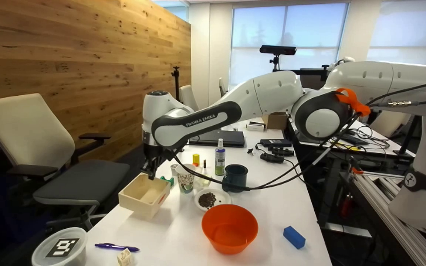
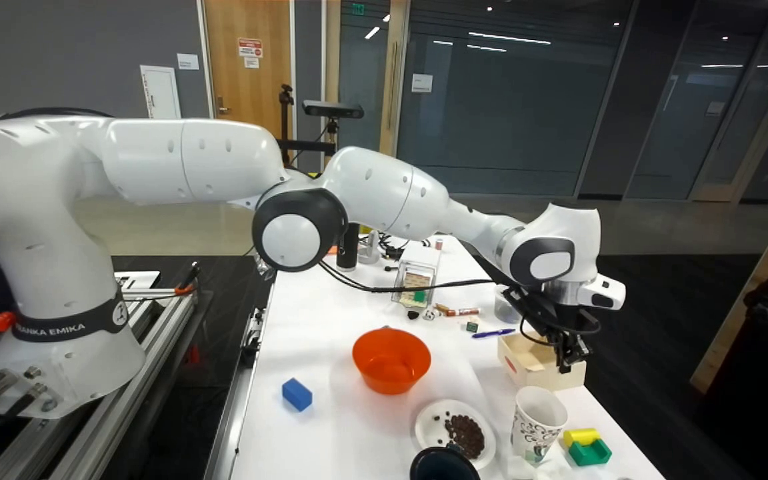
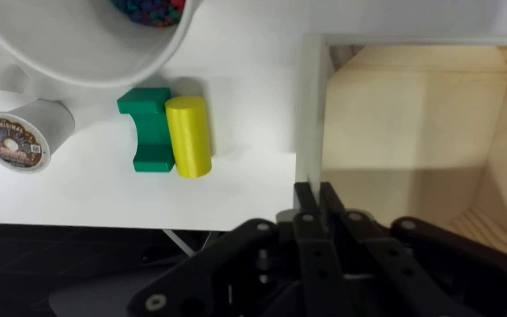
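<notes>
My gripper point(image 3: 317, 189) is shut on one wall of a pale wooden box point(image 3: 313, 110), with one fingertip on each side of the rim. In both exterior views the gripper point(image 1: 151, 175) point(image 2: 565, 363) points down at the rim of the box point(image 1: 135, 205) point(image 2: 554, 380). The inside of the box looks empty. A shadow lies under it and it looks slightly raised near the table edge; I cannot tell its height. Left of it in the wrist view lie a yellow cylinder point(image 3: 188, 136) and a green notched block point(image 3: 150, 132).
A patterned paper cup point(image 1: 185, 179) holding coloured bits stands close to the box. Nearby are a plate point(image 1: 226, 195) of brown pieces, a dark mug point(image 1: 235, 179), an orange bowl point(image 1: 229, 229), a spray bottle point(image 1: 220, 159), a blue block point(image 1: 294, 237) and a purple pen point(image 1: 117, 246).
</notes>
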### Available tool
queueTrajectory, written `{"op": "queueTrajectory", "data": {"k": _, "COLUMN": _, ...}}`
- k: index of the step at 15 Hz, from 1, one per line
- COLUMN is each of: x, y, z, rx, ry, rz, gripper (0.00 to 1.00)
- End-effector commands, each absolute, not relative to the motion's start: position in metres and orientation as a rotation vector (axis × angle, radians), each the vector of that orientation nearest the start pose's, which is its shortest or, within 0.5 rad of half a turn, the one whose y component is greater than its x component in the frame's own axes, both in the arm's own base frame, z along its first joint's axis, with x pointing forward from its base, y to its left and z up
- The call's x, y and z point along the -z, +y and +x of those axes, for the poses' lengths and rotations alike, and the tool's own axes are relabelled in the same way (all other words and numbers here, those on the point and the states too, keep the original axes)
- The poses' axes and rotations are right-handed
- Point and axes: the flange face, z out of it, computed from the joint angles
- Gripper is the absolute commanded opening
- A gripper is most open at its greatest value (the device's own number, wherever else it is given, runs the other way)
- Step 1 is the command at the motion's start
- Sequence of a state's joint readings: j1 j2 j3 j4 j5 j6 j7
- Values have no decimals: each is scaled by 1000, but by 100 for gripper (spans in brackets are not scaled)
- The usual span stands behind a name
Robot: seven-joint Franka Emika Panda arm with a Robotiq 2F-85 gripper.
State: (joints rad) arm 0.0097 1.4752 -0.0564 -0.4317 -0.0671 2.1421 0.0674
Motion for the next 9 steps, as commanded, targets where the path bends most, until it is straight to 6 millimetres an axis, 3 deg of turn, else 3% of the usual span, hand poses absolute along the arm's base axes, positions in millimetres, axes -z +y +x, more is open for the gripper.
{"op": "queueTrajectory", "data": {"k": 1, "x": -205, "y": -1, "z": 828, "rx": 383, "ry": -1, "rz": -3217, "gripper": 2}}
{"op": "queueTrajectory", "data": {"k": 4, "x": -232, "y": 7, "z": 827, "rx": 334, "ry": -29, "rz": -3188, "gripper": 2}}
{"op": "queueTrajectory", "data": {"k": 9, "x": -239, "y": 25, "z": 821, "rx": 228, "ry": -62, "rz": -3138, "gripper": 2}}
